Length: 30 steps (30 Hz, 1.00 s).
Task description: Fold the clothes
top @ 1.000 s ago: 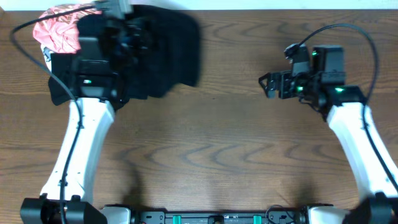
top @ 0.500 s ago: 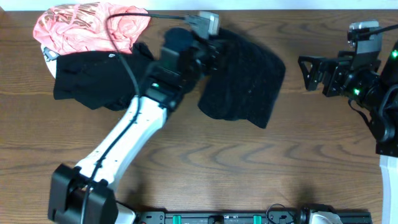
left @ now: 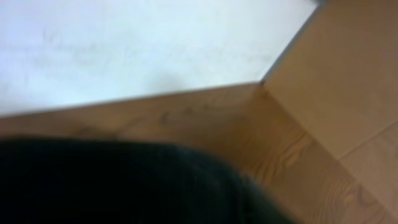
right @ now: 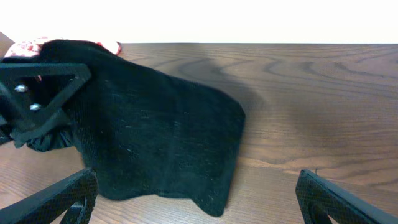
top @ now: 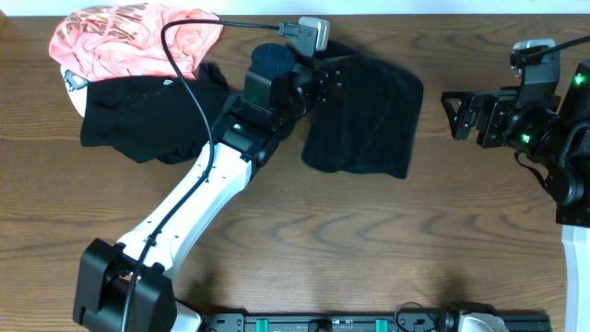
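Observation:
The large black speckled garment point(top: 369, 115) hangs spread above the table's back middle. It also shows in the right wrist view as the speckled garment point(right: 155, 137), and as a dark blur of cloth point(left: 112, 186) low in the left wrist view. My left gripper point(top: 323, 78) sits at its upper left edge, and its fingers are not clear enough to read. The matte black top point(top: 138, 115) and the coral-pink shirt point(top: 129, 37) are heaped at the back left. My right gripper point(top: 450, 115) stands wide open to the right of the speckled garment, apart from it, seen from its wrist as the right gripper point(right: 199, 205).
The left arm point(top: 194, 198) crosses the table diagonally from the front left. A black cable point(top: 184, 46) loops over the pink shirt. Bare wooden table point(top: 369, 240) lies in front of the garments. The table's back edge meets a white wall point(right: 249, 18).
The left arm swung from the back-left pile to the middle, bringing the speckled garment. Over the last half second the garment has settled into a squarer shape. The right arm drew back rightward.

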Motion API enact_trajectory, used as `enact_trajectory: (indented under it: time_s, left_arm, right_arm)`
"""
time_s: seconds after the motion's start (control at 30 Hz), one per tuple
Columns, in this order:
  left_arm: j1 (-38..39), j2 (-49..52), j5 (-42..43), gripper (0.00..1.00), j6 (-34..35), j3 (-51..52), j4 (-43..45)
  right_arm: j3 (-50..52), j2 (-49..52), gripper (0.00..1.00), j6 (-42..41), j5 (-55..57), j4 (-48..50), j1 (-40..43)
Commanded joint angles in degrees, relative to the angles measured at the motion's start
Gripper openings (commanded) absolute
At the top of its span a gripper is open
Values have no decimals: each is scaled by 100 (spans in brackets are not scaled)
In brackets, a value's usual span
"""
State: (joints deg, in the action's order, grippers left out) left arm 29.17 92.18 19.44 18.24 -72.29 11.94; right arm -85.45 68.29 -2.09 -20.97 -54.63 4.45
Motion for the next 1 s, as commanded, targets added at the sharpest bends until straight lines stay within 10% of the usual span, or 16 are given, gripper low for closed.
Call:
enact_trajectory:
  time_s: [0.0, 0.5, 0.97]
  left_arm:
    - [70, -190, 22, 88, 4, -114, 98]
    - [-1521, -199, -540, 98, -612, -111, -3136]
    - [-1851, 138, -1241, 98, -1207, -87, -3930]
  right_arm:
    - [-37, -4, 99, 107, 22, -4, 52]
    - [-15, 243, 99, 107, 267, -175, 52]
    - [-15, 1152, 99, 114, -114, -345, 31]
